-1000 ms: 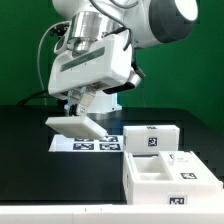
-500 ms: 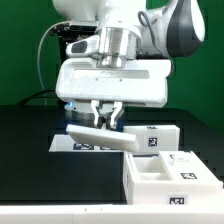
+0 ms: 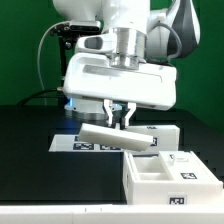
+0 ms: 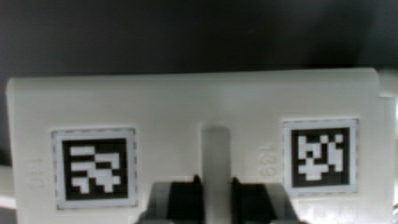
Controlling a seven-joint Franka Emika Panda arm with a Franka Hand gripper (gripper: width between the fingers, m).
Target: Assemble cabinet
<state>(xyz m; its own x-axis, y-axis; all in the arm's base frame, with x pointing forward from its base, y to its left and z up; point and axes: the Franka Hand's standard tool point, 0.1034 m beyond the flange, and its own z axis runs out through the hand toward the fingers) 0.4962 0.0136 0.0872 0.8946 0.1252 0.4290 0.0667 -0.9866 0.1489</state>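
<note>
My gripper is shut on a flat white cabinet panel and holds it in the air, tilted, above the table. In the wrist view the panel fills the lower two thirds of the frame, with two black-and-white tags on it, and my fingers pinch a raised rib between the tags. An open white cabinet box stands at the exterior view's lower right. Another white tagged cabinet piece lies behind it.
The marker board lies flat on the black table, partly under the held panel. A green wall stands behind. Cables hang at the exterior view's left beside the arm.
The gripper has carried the panel toward the exterior view's right and turned it, bringing it closer to the box pieces.
</note>
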